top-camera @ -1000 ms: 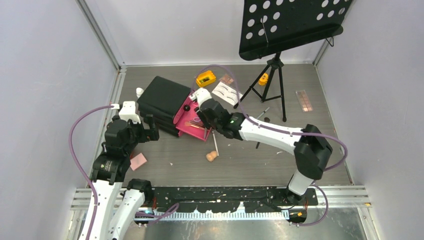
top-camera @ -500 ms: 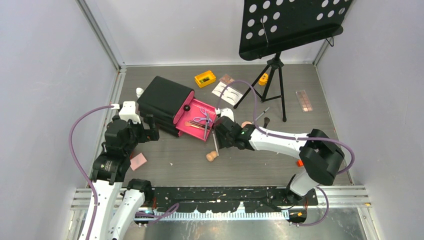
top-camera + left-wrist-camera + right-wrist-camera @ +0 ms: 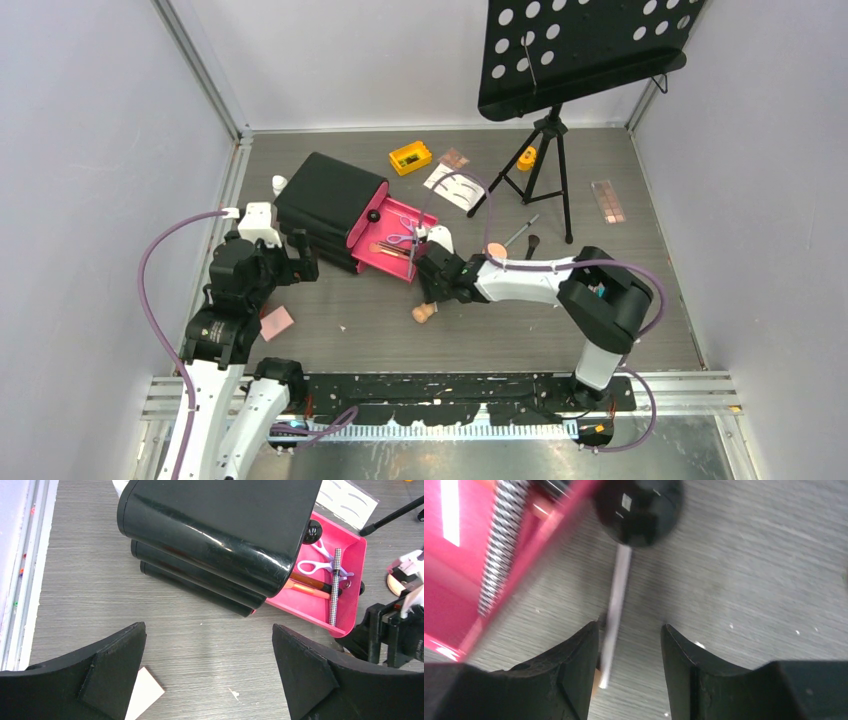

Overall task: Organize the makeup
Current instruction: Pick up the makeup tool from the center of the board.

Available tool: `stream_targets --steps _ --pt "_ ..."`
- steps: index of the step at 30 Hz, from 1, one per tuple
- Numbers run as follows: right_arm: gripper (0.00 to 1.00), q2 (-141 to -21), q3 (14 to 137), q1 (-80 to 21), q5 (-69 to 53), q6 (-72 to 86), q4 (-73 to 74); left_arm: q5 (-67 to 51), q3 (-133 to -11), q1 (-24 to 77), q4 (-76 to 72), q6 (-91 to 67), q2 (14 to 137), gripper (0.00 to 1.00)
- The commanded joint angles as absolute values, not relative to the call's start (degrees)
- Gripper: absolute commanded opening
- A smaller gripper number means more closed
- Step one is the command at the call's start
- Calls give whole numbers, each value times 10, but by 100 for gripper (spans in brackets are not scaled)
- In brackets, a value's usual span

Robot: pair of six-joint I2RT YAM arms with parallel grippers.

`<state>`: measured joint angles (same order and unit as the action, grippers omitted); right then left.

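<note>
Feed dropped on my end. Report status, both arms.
Left jaws wide open, empty, by black chest. Right jaws open, straddling white applicator stem on table, no grip yet. Pink drawer wall close beside, black knob just ahead.

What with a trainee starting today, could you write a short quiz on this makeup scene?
1. True or false: the lilac scissors lie inside the pink drawer.
2. The left pincer is: A open and empty; B shut on a sponge; C shut on a tube.
3. What lies between the fingers of the right pincer?
Key: 1 true; 2 A; 3 a thin white brush handle.
</note>
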<state>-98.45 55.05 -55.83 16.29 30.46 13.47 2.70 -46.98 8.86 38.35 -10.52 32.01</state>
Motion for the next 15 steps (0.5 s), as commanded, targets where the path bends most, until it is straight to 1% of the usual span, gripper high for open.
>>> stream_targets --steps 1,5,7,10,11,15 --pt "50 -1025 598 -570 206 303 128 18 -468 84 355 -106 319 100" --pt "27 -1050 627 -585 251 288 187 16 -468 85 355 -106 318 100" --pt "17 -1046 619 -588 260 290 189 17 -468 84 355 -106 318 100" --pt "4 -1020 590 -586 279 303 184 17 -468 84 355 -106 317 100" --pt "1 -1010 580 -585 285 307 185 16 -468 85 355 -106 317 100" --pt "0 -958 554 -581 324 310 217 17 -468 84 355 -106 317 100"
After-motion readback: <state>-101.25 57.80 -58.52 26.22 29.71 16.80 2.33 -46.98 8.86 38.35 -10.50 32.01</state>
